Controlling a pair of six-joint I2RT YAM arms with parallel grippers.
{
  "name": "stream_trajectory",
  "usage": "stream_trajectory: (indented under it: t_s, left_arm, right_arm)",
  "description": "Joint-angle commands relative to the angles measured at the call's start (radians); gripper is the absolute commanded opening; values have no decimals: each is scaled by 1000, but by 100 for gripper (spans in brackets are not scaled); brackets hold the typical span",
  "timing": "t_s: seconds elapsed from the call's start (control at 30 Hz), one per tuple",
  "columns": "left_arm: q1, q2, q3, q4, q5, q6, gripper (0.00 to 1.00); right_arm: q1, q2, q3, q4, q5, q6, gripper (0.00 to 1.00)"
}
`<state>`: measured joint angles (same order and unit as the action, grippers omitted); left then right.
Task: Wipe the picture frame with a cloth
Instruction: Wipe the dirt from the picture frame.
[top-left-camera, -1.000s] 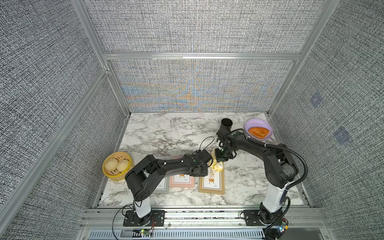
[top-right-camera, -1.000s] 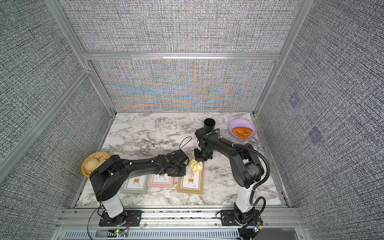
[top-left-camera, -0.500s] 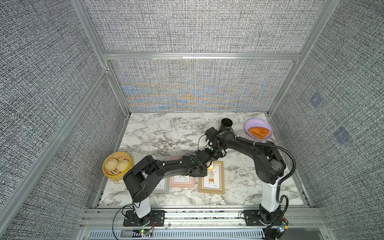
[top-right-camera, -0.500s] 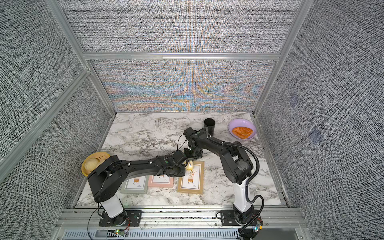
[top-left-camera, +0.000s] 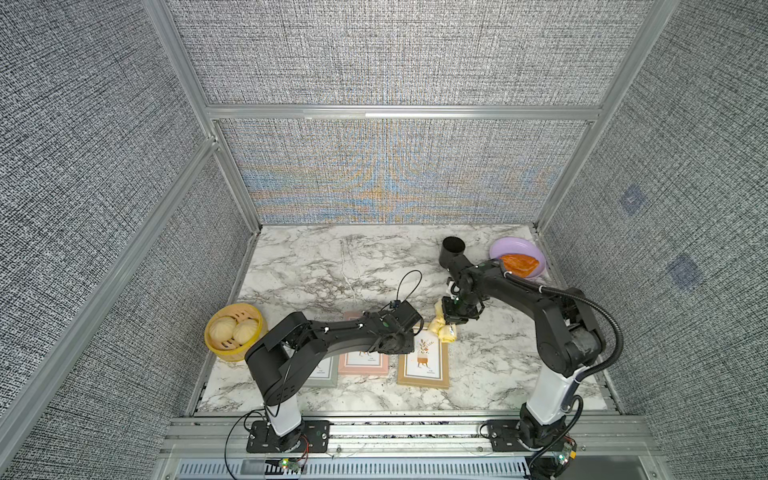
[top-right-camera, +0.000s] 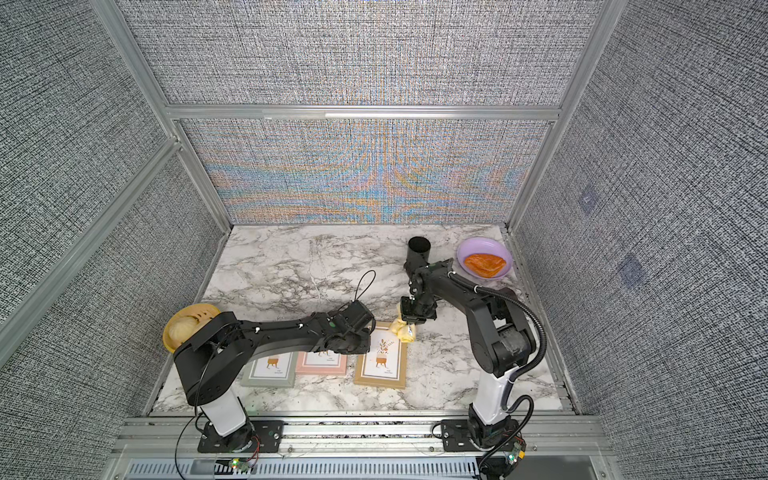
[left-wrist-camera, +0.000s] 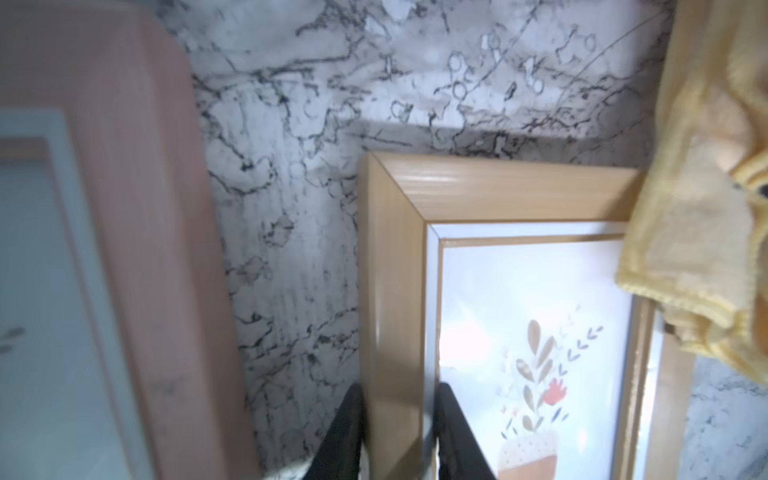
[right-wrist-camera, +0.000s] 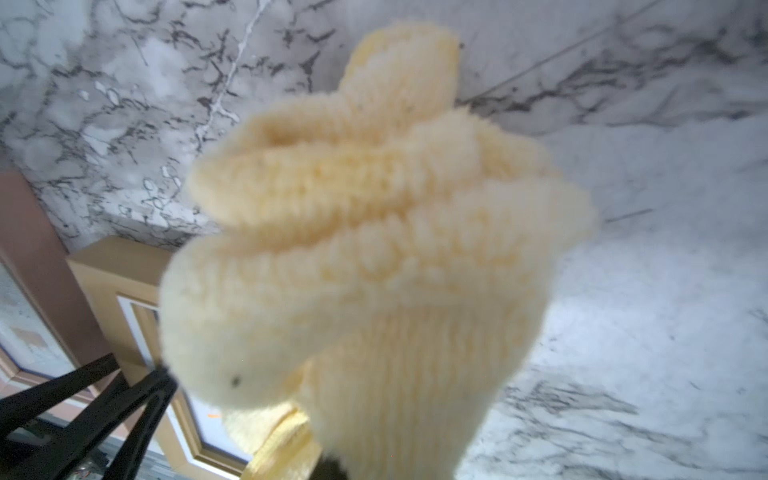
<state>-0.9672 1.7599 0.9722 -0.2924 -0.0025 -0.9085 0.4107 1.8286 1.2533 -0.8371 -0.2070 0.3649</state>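
Status: right pincer (top-left-camera: 455, 318) is clamped on the cloth (right-wrist-camera: 374, 249), which is bunched into a fat wad. The wad hangs at the far right corner of the tan frame (top-left-camera: 424, 361), overlapping that corner in both top views. Can't tell whether it's actually pressing on the glass.

Left pincer (left-wrist-camera: 397, 419) is closed on the tan frame's left rail, one finger outside and one on the glass side, so it looks like the hold-down. The frame lies flat on the desk (top-left-camera: 332, 266) and is the rightmost of three in the near row. The pink frame (top-left-camera: 363, 363) is just beside it on the left, and the grey frame (top-right-camera: 272, 370) is further left.

Risks as I read them:
- The frame is pinned on one rail only. Wipe drag at the opposite corner could pivot it about that pinch or shove it into the pink frame.
- A bunched cloth gives a small, uneven contact patch. A stroke could skip most of the glass, or the hard pincer tips could hit the glass if pushed down too far.
- A leftward sweep heads straight at the left pincer and its cable, so there's a collision risk across a narrow frame.
- Cloth folds could snag on the frame's raised rail and pull loose from the grip.
- The right forearm sits close to the black cup (top-left-camera: 453, 251). A near-far stroke could tip it.
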Motion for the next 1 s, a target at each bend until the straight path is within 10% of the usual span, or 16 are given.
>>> stream_trajectory:
  t_s: [0.0, 0.37, 0.97]
  left_arm:
    - [1, 0, -5, -74, 2, -11, 17]
    - [-1, 9, 11, -83, -3, -24, 16]
    - [-1, 1, 5, -82, -17, -35, 15]
  right_arm:
    - [21, 8, 14, -17, 2, -17, 0]
    - [235, 221, 304, -1, -41, 56, 0]
    - [80, 42, 58, -4, 32, 14, 0]
